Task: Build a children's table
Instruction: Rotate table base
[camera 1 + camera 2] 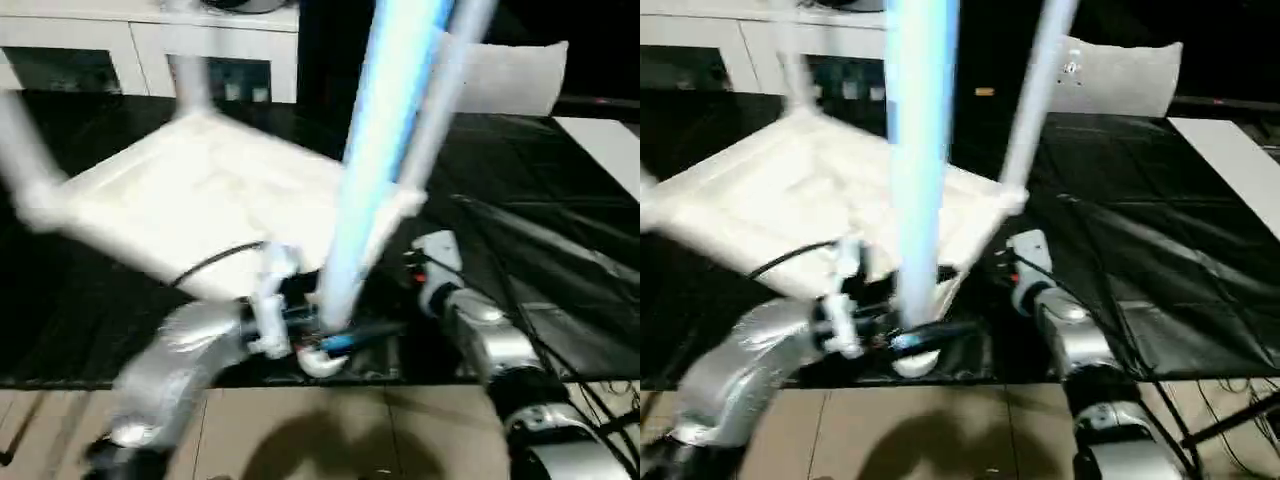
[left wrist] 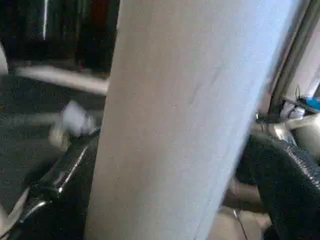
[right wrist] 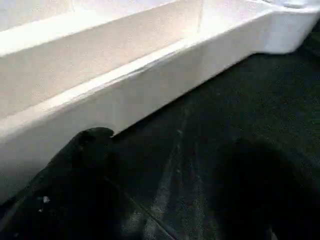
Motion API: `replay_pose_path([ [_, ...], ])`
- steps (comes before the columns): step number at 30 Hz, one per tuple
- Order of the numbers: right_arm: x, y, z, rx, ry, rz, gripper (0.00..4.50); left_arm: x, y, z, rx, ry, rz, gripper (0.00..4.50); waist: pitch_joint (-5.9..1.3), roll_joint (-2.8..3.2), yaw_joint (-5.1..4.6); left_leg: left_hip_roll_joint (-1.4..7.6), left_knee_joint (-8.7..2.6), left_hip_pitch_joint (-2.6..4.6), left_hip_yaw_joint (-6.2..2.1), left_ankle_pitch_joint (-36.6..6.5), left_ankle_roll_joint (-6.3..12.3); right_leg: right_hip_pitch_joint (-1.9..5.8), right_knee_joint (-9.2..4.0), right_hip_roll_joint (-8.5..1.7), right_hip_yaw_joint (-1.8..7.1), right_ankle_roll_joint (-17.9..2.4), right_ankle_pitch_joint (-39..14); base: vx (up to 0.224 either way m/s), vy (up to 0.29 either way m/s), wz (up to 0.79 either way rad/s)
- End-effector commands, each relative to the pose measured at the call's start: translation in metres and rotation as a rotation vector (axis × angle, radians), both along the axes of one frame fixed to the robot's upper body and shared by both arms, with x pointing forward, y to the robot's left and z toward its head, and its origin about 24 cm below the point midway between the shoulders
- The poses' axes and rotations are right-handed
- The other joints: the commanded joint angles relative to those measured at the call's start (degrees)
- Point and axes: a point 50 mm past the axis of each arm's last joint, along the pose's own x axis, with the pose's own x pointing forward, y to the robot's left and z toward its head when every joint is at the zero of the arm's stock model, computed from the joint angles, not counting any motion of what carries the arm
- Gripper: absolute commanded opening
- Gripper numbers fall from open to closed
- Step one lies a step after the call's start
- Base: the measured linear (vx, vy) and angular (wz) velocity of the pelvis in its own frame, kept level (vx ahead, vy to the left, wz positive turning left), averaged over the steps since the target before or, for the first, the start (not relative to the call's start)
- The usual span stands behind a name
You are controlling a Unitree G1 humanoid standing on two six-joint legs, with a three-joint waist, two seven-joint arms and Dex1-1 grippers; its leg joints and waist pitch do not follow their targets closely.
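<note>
Black matting covers the work table where the upturned children's table point(image 1: 200, 200) lies, legs up. The left hand point(image 1: 330, 335) grips the near leg point(image 1: 375, 150); the right hand point(image 3: 165, 200) hangs wide, empty, beside the rim. Levering that leg could unseat it.

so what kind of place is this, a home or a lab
Probably an indoor test space set up like a room: a white cabinet with glass doors at the back, black matting over a work table, loose cables at the edge.

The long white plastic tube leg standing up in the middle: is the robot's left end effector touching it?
Touching. In the left wrist view the white tube leg stands between the left end effector's black fingers, pressed against them with no gap showing.
</note>
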Motion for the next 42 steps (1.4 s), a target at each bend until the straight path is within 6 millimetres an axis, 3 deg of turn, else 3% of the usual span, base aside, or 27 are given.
replay_pose_path([
  [1, 0.005, 0.025, 0.01, 0.013, -0.048, 0.097, 4.5, -0.001, -0.019, 0.005, -0.002, -0.035, -0.047, 4.46, -3.21, 0.14, 0.36, -1.23, -3.95, -0.13, 1.65, -12.12, 0.53, 2.98, -3.39, -0.07, 0.12, -12.84, -6.66, 0.0, 0.0, 0.0],
  [10, 0.009, -0.003, 0.007, -0.03, -0.043, -0.044, 4.5, 0.039, -0.022, -0.004, 0.126, -0.129, 0.251, 4.46, -3.51, 0.23, 0.47, -1.24, -3.67, 0.18, 1.68, -11.01, 1.37, 3.02, -3.39, 0.03, 0.08, -13.23, -4.08, 0.0, 0.0, 0.0],
  [14, 0.008, -0.019, 0.006, -0.042, -0.048, -0.087, 4.5, 0.045, -0.02, -0.005, 0.151, -0.154, 0.305, 4.46, -3.5, 0.28, 0.88, -1.15, -3.59, 0.3, 1.76, -10.53, 1.99, 2.98, -3.24, 0.02, 0.08, -14.26, -2.7, 0.0, 0.0, 0.0],
  [18, 0.004, -0.04, 0.009, -0.031, -0.064, -0.128, 4.5, 0.048, -0.02, -0.006, 0.13, -0.179, 0.373, 4.46, -3.35, 0.23, 1.2, -1.19, -3.69, 0.18, 1.71, -12.1, 1.89, 3.1, -3.64, -0.01, 0.07, -13.55, -5.22, 0.0, 0.0, 0.0],
  [21, -0.001, -0.051, 0.016, 0.011, -0.097, -0.118, 4.5, 0.044, -0.014, -0.016, 0.13, -0.151, 0.346, 4.46, -3.33, 0.4, 1.36, -1.19, -3.72, 0.21, 1.74, -13.11, 1.89, 2.99, -3.85, 0.1, 0.08, -13.15, -6.07, 0.0, 0.0, 0.0],
  [22, -0.004, -0.055, 0.02, 0.028, -0.118, -0.096, 4.5, 0.041, -0.01, -0.021, 0.153, -0.155, 0.322, 4.46, -3.39, 0.83, 1.46, -1.23, -3.73, 0.19, 1.62, -13.08, 2.0, 3.06, -3.7, 0.06, 0.07, -13.16, -5.91, 0.0, 0.0, 0.0],
  [24, -0.008, -0.059, 0.024, 0.034, -0.14, -0.073, 4.5, 0.037, -0.004, -0.026, 0.182, -0.162, 0.294, 4.46, -3.37, 0.45, 1.51, -1.22, -3.78, 0.05, 1.62, -12.81, 2.7, 3.16, -3.81, 0.16, 0.07, -12.83, -5.63, 0.0, 0.0, 0.0],
  [26, -0.013, -0.061, 0.027, 0.035, -0.155, -0.047, 4.5, 0.036, 0.001, -0.031, 0.203, -0.159, 0.278, 4.46, -3.33, 1.22, 1.48, -1.12, -3.81, 0.26, 1.62, -12.85, 2.75, 2.85, -3.81, 0.16, 0.08, -13.15, -5.83, 0.0, 0.0, 0.0],
  [27, -0.015, -0.062, 0.028, 0.036, -0.16, -0.035, 4.5, 0.035, 0.003, -0.032, 0.21, -0.153, 0.274, 4.46, -3.23, 1.1, 1.45, -1.11, -3.87, 0.26, 1.66, -13.76, 2.47, 2.79, -3.92, 0.23, 0.05, -13.23, -6.86, 0.0, 0.0, 0.0],
  [28, -0.028, -0.071, 0.036, 0.034, -0.182, 0.046, 4.5, 0.034, 0.017, -0.039, 0.247, -0.124, 0.251, 4.46, -3.04, 1.32, 1.64, -1.08, -3.99, 0.46, 1.69, -15.11, 2.32, 2.68, -4.27, 0.3, 0.09, -12.75, -8.34, 0.0, 0.0, 0.0],
  [29, -0.028, -0.071, 0.036, 0.034, -0.182, 0.046, 4.5, 0.034, 0.017, -0.039, 0.247, -0.124, 0.251, 4.46, -3.0, 1.32, 1.77, -1.06, -4.01, 0.58, 1.66, -15.72, 2.36, 2.66, -4.28, 0.3, 0.16, -12.55, -8.96, 0.0, 0.0, 0.0],
  [30, -0.04, -0.077, 0.042, 0.017, -0.189, 0.12, 4.5, 0.036, 0.031, -0.043, 0.289, -0.106, 0.205, 4.46, -2.96, 1.01, 1.87, -1.07, -4.16, 0.47, 1.59, -16.18, 2.51, 2.7, -4.39, 0.3, 0.15, -12.14, -9.88, 0.0, 0.0, 0.0],
  [34, -0.051, -0.083, 0.046, -0.023, -0.175, 0.231, 4.5, 0.042, 0.05, -0.046, 0.413, -0.118, 0.117, 4.18, -2.75, 1.58, 1.9, -1.22, -4.49, 0.52, 1.35, -18.92, 1.73, 2.34, -4.66, 0.23, 0.07, -10.83, -14.98, 0.0, 0.0, 0.0],
  [38, -0.058, -0.081, 0.054, -0.042, -0.169, 0.331, 4.5, 0.05, 0.063, -0.047, 0.528, -0.161, 0.037, 3.98, -2.81, 1.34, 1.83, -1.11, -4.46, 0.59, 1.35, -19.09, 1.59, 2.14, -4.77, 0.02, 0.17, -10.86, -15.26, 0.0, 0.0, 0.0],
  [40, -0.06, -0.078, 0.058, -0.052, -0.166, 0.392, 4.5, 0.058, 0.068, -0.046, 0.615, -0.213, 0.0, 3.66, -2.81, 1.77, 1.93, -1.12, -4.56, 0.46, 1.27, -17.71, 1.51, 2.27, -4.64, 0.0, 0.19, -11.09, -13.2, 0.0, 0.0, 0.0],
  [42, -0.063, -0.076, 0.061, -0.056, -0.158, 0.44, 4.5, 0.066, 0.07, -0.043, 0.664, -0.249, -0.023, 3.62, -3.01, 1.74, 1.92, -1.21, -4.38, 0.43, 1.3, -16.59, 1.65, 2.54, -4.43, 0.01, 0.21, -11.44, -10.75, 0.0, 0.0, 0.0],
])
